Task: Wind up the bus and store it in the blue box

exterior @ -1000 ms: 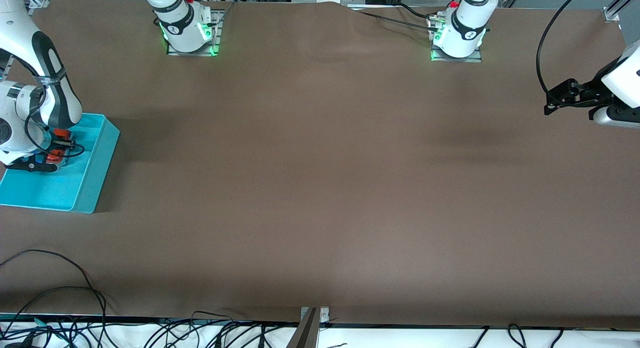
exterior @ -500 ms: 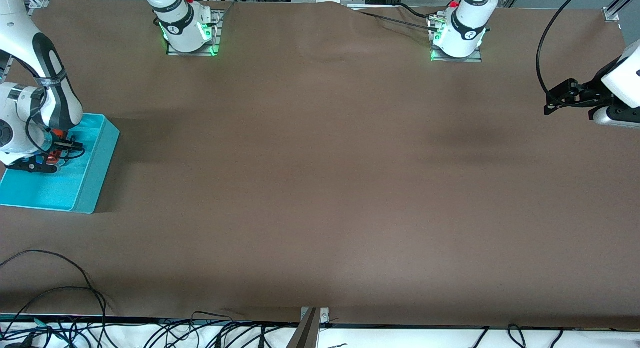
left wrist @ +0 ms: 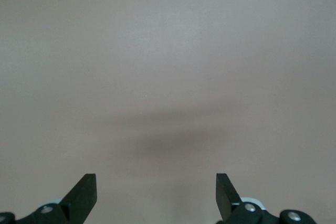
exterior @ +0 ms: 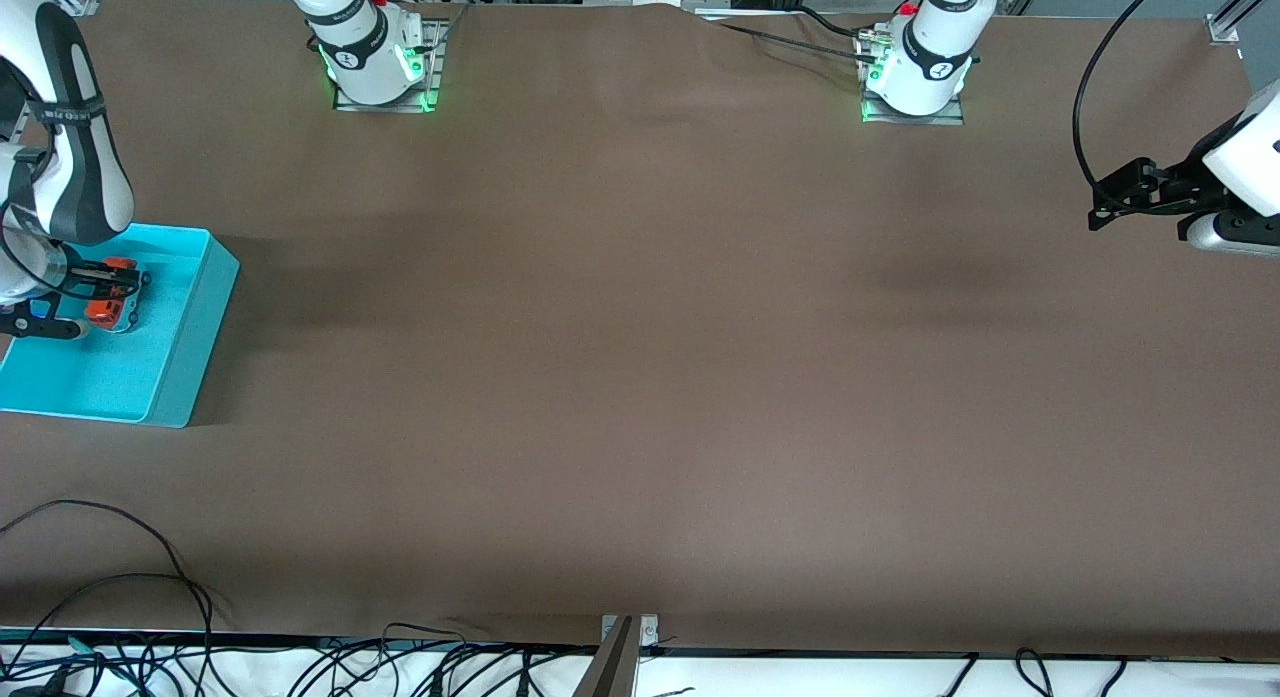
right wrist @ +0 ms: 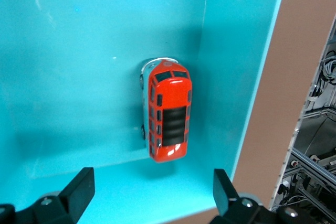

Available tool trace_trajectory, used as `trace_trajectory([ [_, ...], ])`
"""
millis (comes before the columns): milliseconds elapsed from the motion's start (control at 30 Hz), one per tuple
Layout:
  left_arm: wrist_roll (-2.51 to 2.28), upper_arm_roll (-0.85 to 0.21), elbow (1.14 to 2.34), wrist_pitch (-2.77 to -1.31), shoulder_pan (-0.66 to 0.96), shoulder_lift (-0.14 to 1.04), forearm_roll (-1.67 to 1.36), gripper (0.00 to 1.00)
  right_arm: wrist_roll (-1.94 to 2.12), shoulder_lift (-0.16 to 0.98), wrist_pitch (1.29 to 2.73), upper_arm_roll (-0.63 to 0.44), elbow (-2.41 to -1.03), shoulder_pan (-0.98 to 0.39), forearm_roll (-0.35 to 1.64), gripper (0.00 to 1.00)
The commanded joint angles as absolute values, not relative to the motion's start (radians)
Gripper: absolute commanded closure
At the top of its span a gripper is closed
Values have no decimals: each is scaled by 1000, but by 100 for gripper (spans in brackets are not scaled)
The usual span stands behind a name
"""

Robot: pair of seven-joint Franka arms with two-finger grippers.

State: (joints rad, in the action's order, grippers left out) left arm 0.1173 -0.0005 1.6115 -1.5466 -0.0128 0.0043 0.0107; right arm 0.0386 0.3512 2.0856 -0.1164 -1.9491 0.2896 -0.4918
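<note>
The orange bus point(right wrist: 169, 109) rests on the floor of the blue box point(right wrist: 226, 51), roof up, close to one of the box's walls. My right gripper point(right wrist: 152, 192) hangs open above it, its fingers apart from the toy and nothing between them. In the front view the bus point(exterior: 108, 302) shows in the blue box point(exterior: 195, 337) at the right arm's end of the table, partly covered by the right hand. My left gripper point(left wrist: 156, 192) waits open over bare table at the left arm's end.
The brown table mat point(exterior: 640, 357) spreads between the two arms. Cables point(exterior: 120, 577) lie at the table's edge nearest the front camera. A metal frame point(right wrist: 315, 145) stands just outside the box.
My right gripper has opened and let go of the bus, then lifted a little; the bus now lies in the box. The left arm has not moved.
</note>
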Motion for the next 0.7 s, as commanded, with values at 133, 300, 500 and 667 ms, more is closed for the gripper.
trace_trajectory([
  [133, 104, -2, 1566, -1519, -12, 26, 14, 0, 28, 203, 1933, -20, -1976, 296, -489, 0],
  [300, 106, -2, 1566, -1519, -14, 26, 14, 0, 29, 129, 1850, 3, -1974, 296, -410, 0],
  [500, 103, -2, 1566, -1519, -11, 26, 14, 0, 31, 22, 1790, 3, -1960, 295, -160, 0],
  [667, 106, -2, 1568, -1517, -12, 26, 14, 0, 37, -35, 1712, 0, -1907, 295, -17, 0],
])
